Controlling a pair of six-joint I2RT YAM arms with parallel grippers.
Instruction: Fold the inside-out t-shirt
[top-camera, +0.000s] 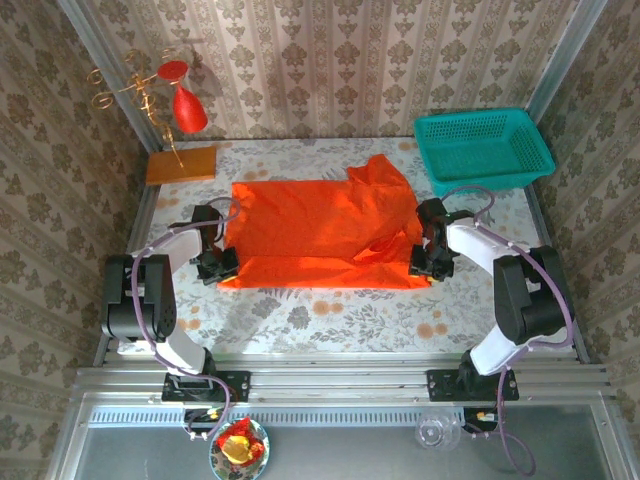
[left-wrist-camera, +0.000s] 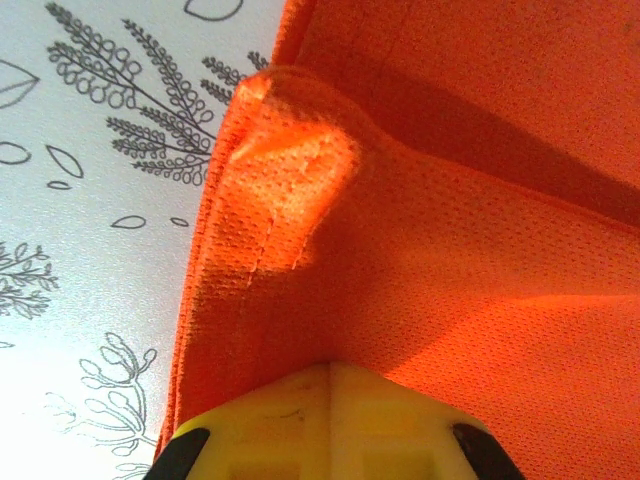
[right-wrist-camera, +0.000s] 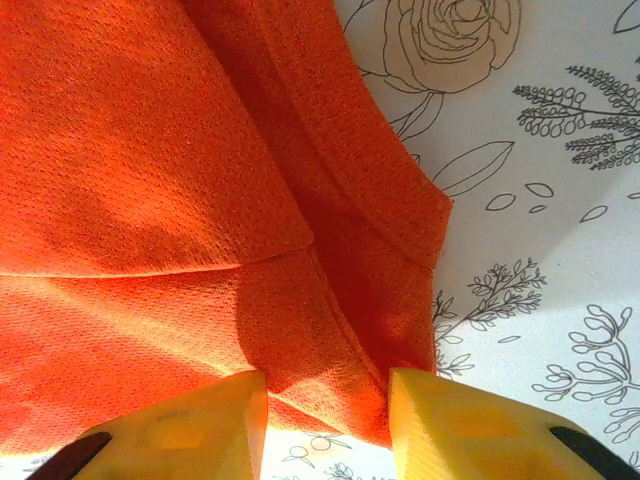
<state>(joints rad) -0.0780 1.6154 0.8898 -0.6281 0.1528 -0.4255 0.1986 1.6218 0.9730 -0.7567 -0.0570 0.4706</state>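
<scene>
Top external view: the orange-red t-shirt (top-camera: 320, 235) lies spread out in the middle of the flowery table (top-camera: 330, 310). Its far right corner is bunched up.
Left side: the left claw (top-camera: 215, 265) sits at the near left corner of the t-shirt.
Left wrist view: the left claw (left-wrist-camera: 330, 372) has its two yellow fingers (left-wrist-camera: 390, 420) pressed together. They pinch the edge of the t-shirt (left-wrist-camera: 450, 260).
Right side: the right claw (top-camera: 430, 262) sits at the near right corner of the t-shirt.
Right wrist view: the right claw (right-wrist-camera: 325, 405) has its fingers apart. The hem of the t-shirt (right-wrist-camera: 150, 150) lies between them, on the table (right-wrist-camera: 540, 200).
Far right: a teal basket (top-camera: 480, 114) stands just beside the t-shirt.
Far left: a flat wooden block (top-camera: 181, 165) lies near a red ornament (top-camera: 188, 110) on a gold stand.
</scene>
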